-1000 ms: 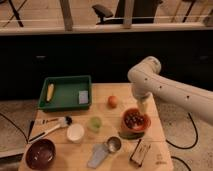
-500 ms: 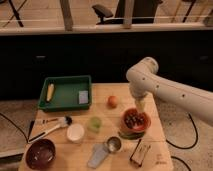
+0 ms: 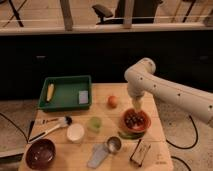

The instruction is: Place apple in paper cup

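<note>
Apple [image 3: 113,101] lies free on the table [image 3: 156,146] between tray [image 3: 67,96] and bowl [image 3: 145,123]; gripper [image 3: 136,106] hangs just right of it over the bowl, opening and load untellable, so you should centre over the fruit, descend straight, then carry it to the paper cup [image 3: 75,132].

Office-type test area arranged as a robot laboratory. A small wooden table [image 3: 158,146] stands on a hard, speckled floor, with loose black cables [image 3: 192,136] trailing beside it. Behind it runs a dark low partition topped by a pale railing [image 3: 67,16], beyond which a swivel office chair [image 3: 102,10] is visible. Household items on the table, such as a green tray [image 3: 65,103], form a staged set. The robot's gripper [image 3: 136,104] hangs over an orange bowl [image 3: 144,123].
</note>
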Available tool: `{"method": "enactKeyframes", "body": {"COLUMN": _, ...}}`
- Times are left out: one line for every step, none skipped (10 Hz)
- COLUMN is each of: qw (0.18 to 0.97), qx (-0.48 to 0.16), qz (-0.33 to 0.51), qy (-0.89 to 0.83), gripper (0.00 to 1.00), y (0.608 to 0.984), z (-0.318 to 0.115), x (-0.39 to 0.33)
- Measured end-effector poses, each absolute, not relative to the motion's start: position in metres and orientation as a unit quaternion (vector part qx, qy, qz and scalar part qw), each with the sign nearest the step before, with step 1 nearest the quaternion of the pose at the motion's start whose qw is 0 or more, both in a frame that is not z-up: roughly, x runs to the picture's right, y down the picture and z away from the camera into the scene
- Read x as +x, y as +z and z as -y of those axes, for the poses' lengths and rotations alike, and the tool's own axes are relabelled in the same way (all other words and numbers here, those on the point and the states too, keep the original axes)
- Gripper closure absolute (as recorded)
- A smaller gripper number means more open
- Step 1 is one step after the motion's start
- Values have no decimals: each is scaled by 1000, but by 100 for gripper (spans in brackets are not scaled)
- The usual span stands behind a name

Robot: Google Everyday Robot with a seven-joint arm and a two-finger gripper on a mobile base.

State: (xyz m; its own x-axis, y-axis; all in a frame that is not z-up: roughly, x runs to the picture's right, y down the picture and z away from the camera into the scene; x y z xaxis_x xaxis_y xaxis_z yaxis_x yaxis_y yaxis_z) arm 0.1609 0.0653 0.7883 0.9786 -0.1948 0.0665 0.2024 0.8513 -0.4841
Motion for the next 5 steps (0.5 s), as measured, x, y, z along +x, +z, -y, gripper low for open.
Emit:
{"method": "enactKeyframes", "body": {"qw": 962, "qx": -251, "qz": 9, "qy": -102, "gripper": 20, "y": 791, "z": -65, "x": 161}}
{"method": "enactKeyframes", "body": {"qw": 963, "qx": -250, "qz": 12, "qy": -103, "gripper": 20, "y": 795, "z": -64, "x": 159}}
{"method": "enactKeyframes", "body": {"qw": 963, "qx": -248, "qz": 16, "qy": -105, "gripper": 20, "y": 799, "z": -63, "x": 157}}
{"method": "enactKeyframes", "body": {"qw": 963, "qx": -248, "qz": 19, "qy": -108, "gripper": 20, "y": 802, "z": -63, "x": 155}}
{"method": "enactKeyframes", "body": {"qw": 963, "qx": -247, "qz": 21, "qy": -109, "gripper": 20, "y": 805, "z": -63, "x": 155}}
